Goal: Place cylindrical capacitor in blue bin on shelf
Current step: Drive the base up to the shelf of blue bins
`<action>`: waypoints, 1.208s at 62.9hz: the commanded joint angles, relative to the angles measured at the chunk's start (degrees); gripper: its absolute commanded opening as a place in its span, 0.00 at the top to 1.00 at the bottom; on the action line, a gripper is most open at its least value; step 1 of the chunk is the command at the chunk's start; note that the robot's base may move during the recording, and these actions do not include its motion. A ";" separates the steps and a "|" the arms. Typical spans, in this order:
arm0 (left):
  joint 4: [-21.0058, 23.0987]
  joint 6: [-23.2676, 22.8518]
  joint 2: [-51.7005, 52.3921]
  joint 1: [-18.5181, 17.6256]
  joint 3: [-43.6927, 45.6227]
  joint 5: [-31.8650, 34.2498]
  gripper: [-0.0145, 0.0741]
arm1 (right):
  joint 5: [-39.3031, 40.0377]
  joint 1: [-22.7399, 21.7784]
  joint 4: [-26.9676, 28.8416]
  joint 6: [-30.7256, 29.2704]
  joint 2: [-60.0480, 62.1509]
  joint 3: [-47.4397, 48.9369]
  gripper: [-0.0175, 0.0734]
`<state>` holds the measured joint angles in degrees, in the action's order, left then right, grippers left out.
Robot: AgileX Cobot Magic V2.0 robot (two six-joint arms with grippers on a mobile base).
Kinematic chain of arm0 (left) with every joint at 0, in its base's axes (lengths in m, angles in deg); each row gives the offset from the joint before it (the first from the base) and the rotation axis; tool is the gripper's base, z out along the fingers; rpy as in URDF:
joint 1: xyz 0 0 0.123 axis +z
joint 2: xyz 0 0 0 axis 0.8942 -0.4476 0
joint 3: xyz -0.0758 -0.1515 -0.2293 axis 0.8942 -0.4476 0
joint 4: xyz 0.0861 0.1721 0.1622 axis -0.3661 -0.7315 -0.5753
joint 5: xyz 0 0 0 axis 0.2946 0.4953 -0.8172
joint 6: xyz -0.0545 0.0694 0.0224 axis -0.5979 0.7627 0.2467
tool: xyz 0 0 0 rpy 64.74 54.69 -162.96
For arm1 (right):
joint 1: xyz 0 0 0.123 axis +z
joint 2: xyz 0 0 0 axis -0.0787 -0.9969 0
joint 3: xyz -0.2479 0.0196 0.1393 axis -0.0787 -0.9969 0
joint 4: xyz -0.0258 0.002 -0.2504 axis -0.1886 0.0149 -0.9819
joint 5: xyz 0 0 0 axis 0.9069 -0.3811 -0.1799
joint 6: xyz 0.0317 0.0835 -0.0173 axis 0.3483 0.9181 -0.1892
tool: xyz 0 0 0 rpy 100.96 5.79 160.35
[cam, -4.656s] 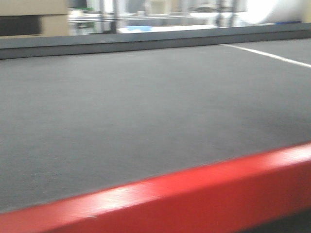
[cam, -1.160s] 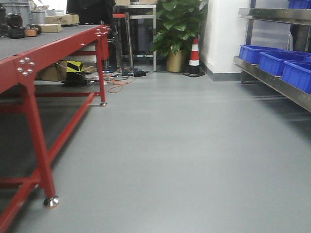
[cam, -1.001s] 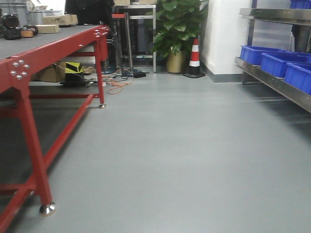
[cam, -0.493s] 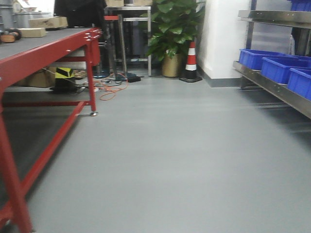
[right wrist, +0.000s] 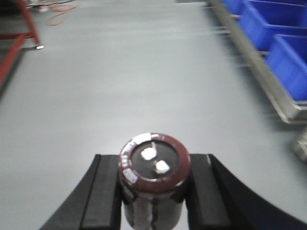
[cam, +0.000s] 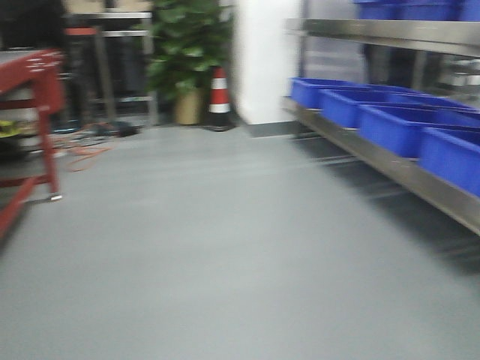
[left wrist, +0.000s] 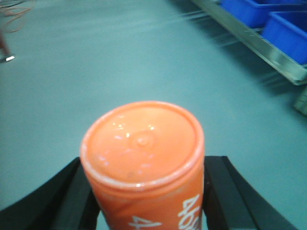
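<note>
My right gripper (right wrist: pixel 153 191) is shut on the cylindrical capacitor (right wrist: pixel 154 167), a squat dark brown cylinder with two pale terminals on its top, held above the grey floor. My left gripper (left wrist: pixel 144 191) is shut on an orange cylinder (left wrist: pixel 144 153) with white printing. The shelf (cam: pixel 390 169), a steel rack, runs along the right side with several blue bins (cam: pixel 397 124) on its lower tier. In the right wrist view the blue bins (right wrist: pixel 283 28) and the shelf rail (right wrist: pixel 259 67) lie ahead to the right. The left wrist view shows the shelf rail (left wrist: pixel 259 45) and a blue bin (left wrist: pixel 288 26) at top right.
A red table frame (cam: pixel 34 112) stands at the far left with an orange cable (cam: pixel 86 154) on the floor beside it. A potted plant (cam: pixel 187 60) and a traffic cone (cam: pixel 219 94) stand at the back by a white pillar (cam: pixel 259 60). Grey floor (cam: pixel 195 247) spreads between.
The front view has swung right: the red table has slid to the left edge and the shelf with blue bins now fills more of the right side and looks closer.
</note>
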<state>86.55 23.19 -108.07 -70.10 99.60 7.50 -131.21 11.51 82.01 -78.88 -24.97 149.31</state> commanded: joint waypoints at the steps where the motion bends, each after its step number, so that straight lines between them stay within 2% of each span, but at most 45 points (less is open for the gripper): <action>1: 0.34 0.04 0.18 -0.31 0.46 1.19 0.96 | 1.43 0.08 -0.16 -0.18 0.31 0.34 0.99; 76: 0.34 0.04 0.18 -0.31 0.46 1.19 0.96 | 1.43 0.08 -0.16 -0.18 0.31 0.34 0.99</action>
<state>86.55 23.19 -108.07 -70.10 99.60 7.50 -131.21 11.51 82.01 -78.88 -24.97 149.31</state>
